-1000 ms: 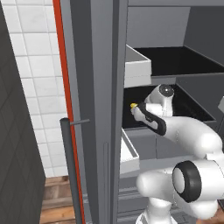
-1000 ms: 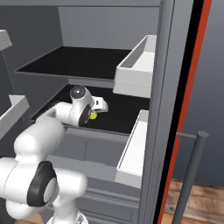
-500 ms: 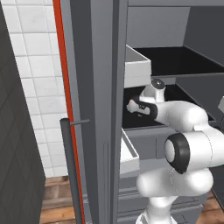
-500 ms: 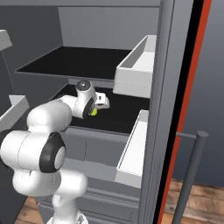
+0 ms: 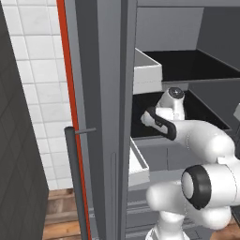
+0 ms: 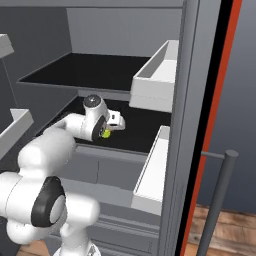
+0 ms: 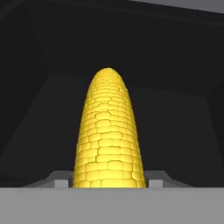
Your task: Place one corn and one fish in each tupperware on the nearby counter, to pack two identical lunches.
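While the yellow corn (image 7: pixel 109 131) stands up between the two fingers (image 7: pixel 154 179), which sit close against its base on either side, I cannot tell whether they are clamped on it. From the right base view the white arm (image 6: pixel 70 127) reaches level into the open fridge, its hand over the black shelf (image 6: pixel 140 130) with a bit of corn showing under it. White door bins (image 6: pixel 155 80) hang beside the shelves, by a red-edged door.

upper shelf (image 6: pixel 75 75) low overhead, door bin (image 6: pixel 157 77) alongside
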